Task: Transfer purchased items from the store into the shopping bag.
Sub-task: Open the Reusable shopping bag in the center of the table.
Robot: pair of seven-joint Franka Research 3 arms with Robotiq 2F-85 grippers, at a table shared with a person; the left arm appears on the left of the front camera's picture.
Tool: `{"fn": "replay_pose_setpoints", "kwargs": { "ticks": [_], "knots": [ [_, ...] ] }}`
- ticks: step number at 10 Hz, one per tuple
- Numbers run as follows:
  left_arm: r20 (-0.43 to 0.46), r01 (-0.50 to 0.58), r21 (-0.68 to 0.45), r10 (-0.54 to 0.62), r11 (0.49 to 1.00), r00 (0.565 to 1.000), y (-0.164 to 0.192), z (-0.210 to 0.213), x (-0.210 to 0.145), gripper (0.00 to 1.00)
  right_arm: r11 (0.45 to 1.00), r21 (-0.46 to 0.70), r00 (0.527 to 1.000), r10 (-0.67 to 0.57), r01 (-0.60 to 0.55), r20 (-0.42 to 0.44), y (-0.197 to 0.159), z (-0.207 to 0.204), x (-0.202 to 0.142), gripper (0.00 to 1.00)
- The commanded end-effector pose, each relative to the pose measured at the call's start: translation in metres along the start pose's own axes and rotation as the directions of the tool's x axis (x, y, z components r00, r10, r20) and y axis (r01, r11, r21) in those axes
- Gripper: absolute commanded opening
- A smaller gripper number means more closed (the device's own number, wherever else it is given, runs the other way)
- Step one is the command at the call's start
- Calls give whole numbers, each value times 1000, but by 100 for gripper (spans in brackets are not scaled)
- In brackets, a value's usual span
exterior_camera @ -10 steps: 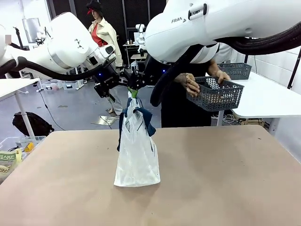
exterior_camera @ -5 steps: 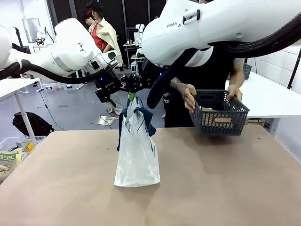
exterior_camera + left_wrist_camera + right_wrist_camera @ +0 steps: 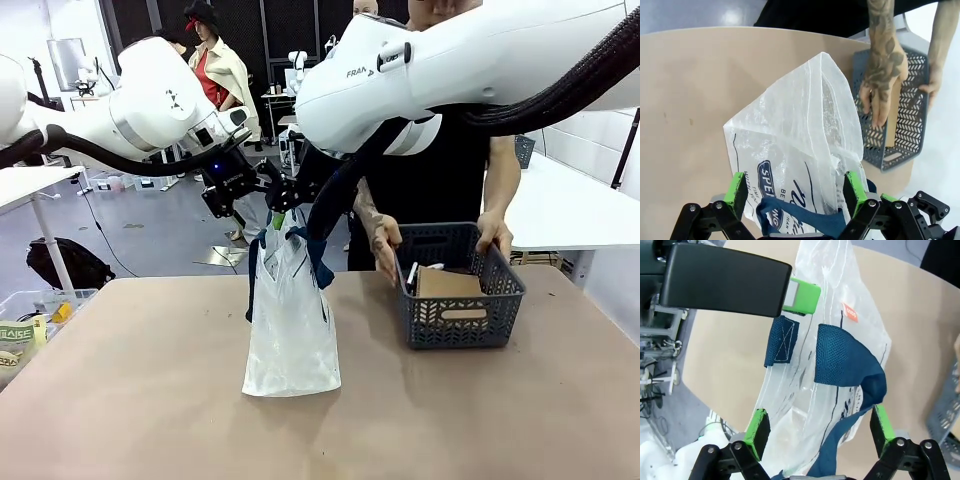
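Observation:
The shopping bag stands at mid-table, its navy handles lifted between my two grippers. My left gripper and right gripper meet above it. In the left wrist view the left gripper is open wide, with the bag's mouth and a navy strap between its pads. The right gripper is open too, straddling the other handle. To the right, a grey plastic basket is just above the table, held by a person's hands. It holds a brown notebook and a white pen.
A clear bin with packets sits off the table's left edge. A white side table stands behind on the right. The person stands close at the far edge. Bare tabletop lies in front of the bag.
The person has brought the basket down from chest height and is still lowering it over the table right of the bag. Both grippers stay at the bag's handles, jaws unchanged.

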State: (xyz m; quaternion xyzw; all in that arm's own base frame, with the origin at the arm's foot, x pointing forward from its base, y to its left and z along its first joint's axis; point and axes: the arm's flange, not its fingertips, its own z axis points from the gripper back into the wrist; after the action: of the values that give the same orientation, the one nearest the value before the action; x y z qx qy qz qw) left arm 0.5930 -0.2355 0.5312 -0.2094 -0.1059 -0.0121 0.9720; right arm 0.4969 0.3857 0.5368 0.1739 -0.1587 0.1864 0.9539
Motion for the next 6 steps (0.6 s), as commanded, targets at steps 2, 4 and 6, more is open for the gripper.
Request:
{"fn": "replay_pose_setpoints", "kwargs": {
  "ticks": [2,4,6],
  "knots": [
    [-12,-23,20,23,1000,1000,-5,0,5,100,999,-25,999,-36,35,-30,-3,0,2,100],
    [-19,-33,26,33,999,999,-5,0,5,77,998,-65,999,-10,7,-42,-1,-2,1,80],
    [-10,-40,31,40,999,999,-3,1,5,37,998,-63,999,-17,13,-48,-3,-1,2,41]
  ]
}}
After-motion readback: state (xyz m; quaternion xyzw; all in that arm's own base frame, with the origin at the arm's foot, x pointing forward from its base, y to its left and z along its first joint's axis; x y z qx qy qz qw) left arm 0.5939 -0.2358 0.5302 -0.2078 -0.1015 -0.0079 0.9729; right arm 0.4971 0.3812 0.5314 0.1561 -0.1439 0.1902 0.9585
